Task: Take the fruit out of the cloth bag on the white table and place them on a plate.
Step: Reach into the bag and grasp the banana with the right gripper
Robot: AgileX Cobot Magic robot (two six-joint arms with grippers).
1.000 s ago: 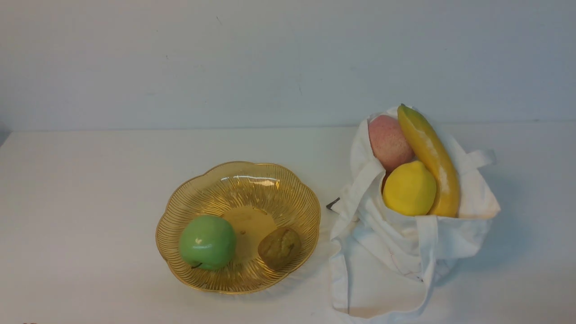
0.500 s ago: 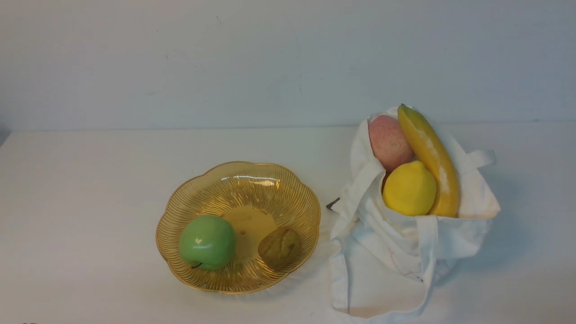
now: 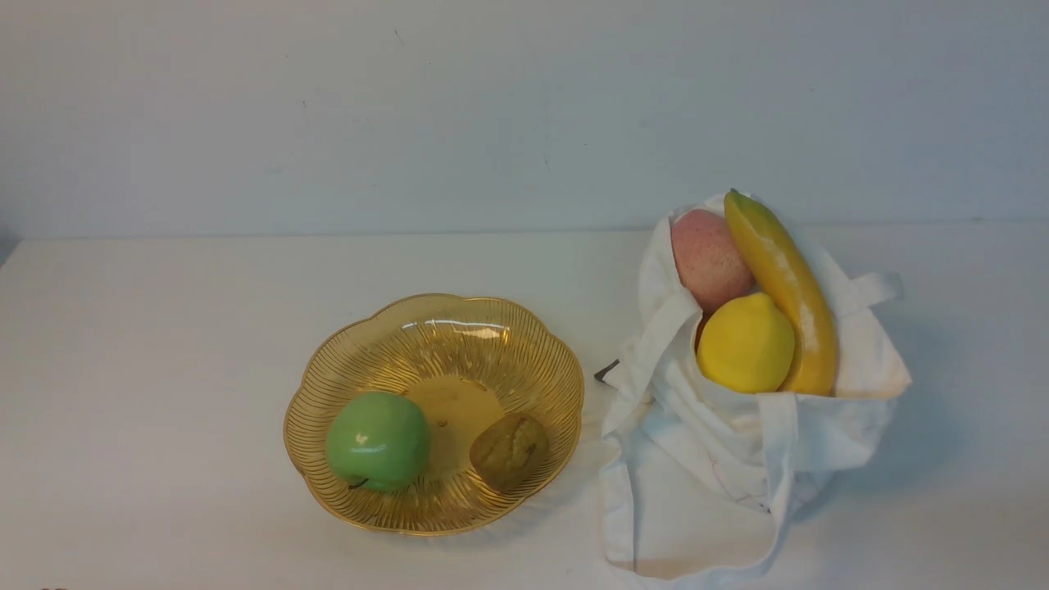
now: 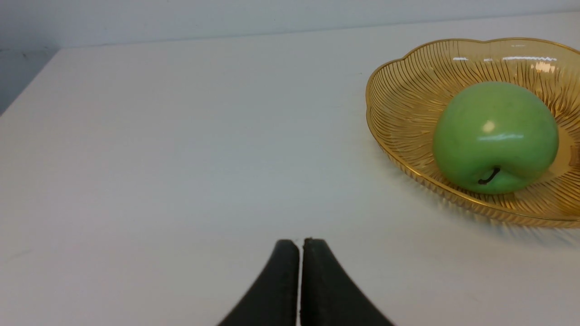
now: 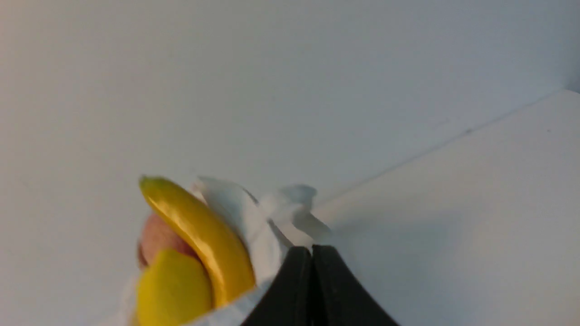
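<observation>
The white cloth bag [image 3: 721, 459] stands on the white table [image 3: 164, 344] at the right. A yellow banana [image 3: 783, 287], a yellow lemon [image 3: 744, 344] and a pinkish-red oval fruit [image 3: 707, 258] stick out of its mouth. The amber scalloped plate [image 3: 492, 328] sits left of the bag. Neither gripper shows in the front view. My left gripper [image 4: 301, 242] is shut and empty, low over bare table beside the plate [image 4: 398, 104]. My right gripper [image 5: 311, 249] is shut and empty, close beside the bag [image 5: 235, 213]; the banana [image 5: 199, 231], lemon [image 5: 174, 290] and pink fruit [image 5: 156, 235] show there too.
A glossy green apple [image 3: 378, 440] and a brown wrinkled lump [image 3: 510, 451] lie in the plate. The apple fills the near side of the plate in the left wrist view [image 4: 496, 136]. A pale wall rises behind the table. The table's left edge [image 4: 27, 86] is near.
</observation>
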